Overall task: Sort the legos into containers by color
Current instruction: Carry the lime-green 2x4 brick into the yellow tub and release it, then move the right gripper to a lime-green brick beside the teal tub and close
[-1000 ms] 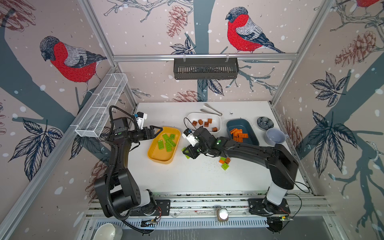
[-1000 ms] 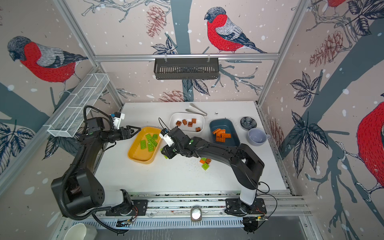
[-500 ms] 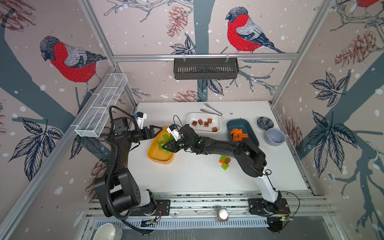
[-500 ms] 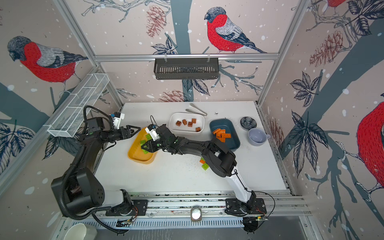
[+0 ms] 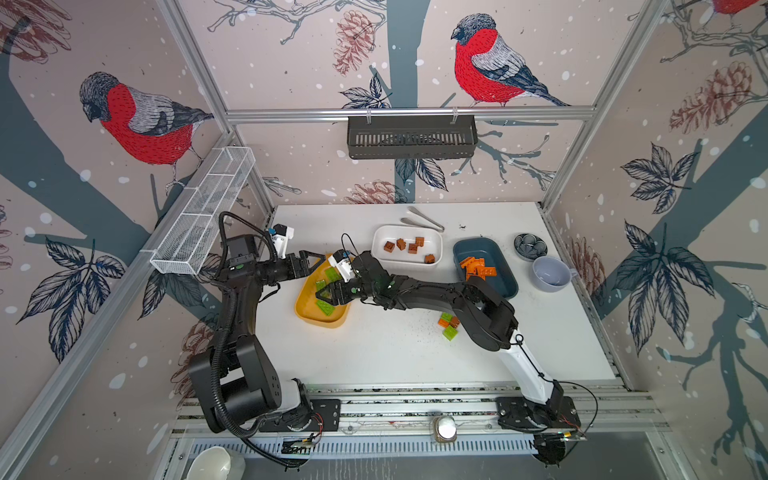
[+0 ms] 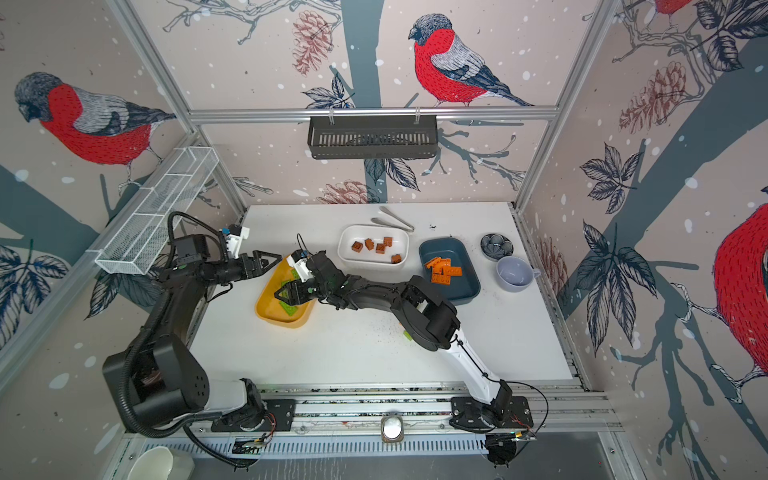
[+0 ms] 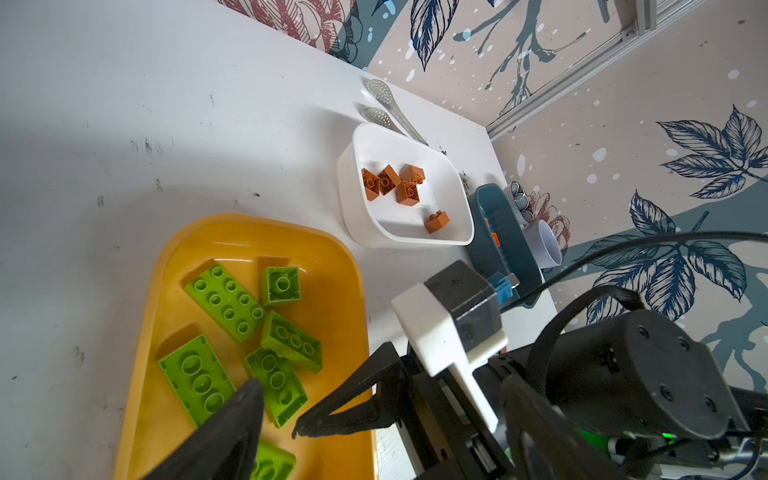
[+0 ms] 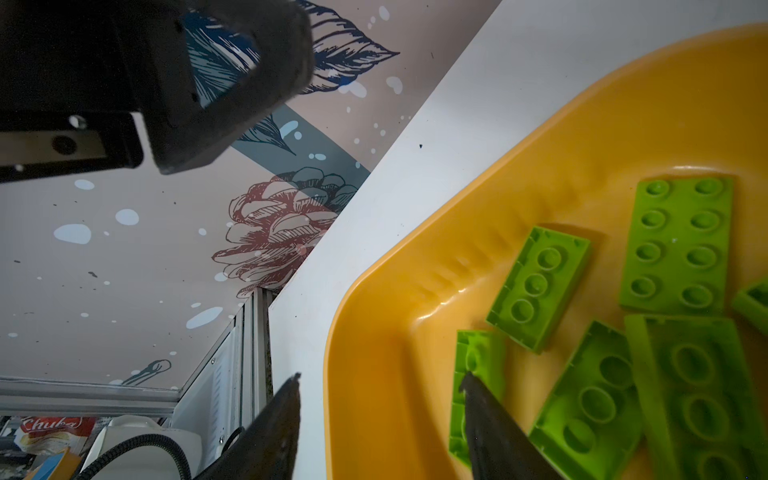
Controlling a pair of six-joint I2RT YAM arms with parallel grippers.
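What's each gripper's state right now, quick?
Left gripper: open, holding nothing.
Right gripper: open above the yellow tub, holding nothing.

We're getting bright, even light on the white tabletop (image 5: 395, 357) in both top views, shadows soft, silver aluminium frame rails (image 5: 195, 70) bowing at the edges. Right wrist view: glare streaks the mustard yellow plastic tub (image 8: 440, 286); nearest lime green studded bricks (image 8: 685, 395) look soft.

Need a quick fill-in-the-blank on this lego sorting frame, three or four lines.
The yellow tub holds ___ legos.
The white tub holds ___ brown legos.
The bricks in the teal tub are ___.
The right gripper, fingers apart, hangs over the ___ tub.
Missing: green; five; orange; yellow.
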